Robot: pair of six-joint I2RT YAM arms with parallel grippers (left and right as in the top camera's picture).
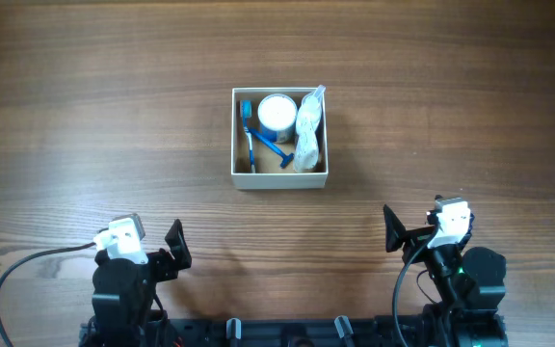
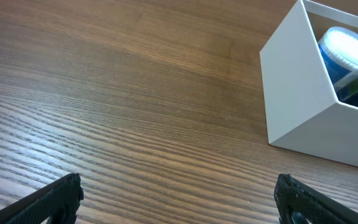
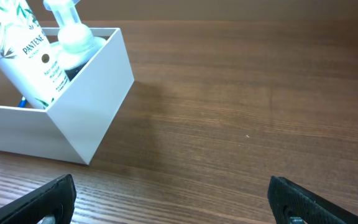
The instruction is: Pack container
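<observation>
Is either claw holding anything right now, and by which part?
Nothing is held. The left claw and right claw are open and empty, clear of the container.

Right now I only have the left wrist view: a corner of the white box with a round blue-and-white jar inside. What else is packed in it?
Observer: Overhead, a blue toothbrush lies along the left wall of the container.
Operator: And the right side?
Observer: The right wrist view shows a white Pantene tube leaning there, poking above the rim.
Operator: Is the right arm near it?
Observer: No; the right gripper is open, empty and apart from the container.
</observation>
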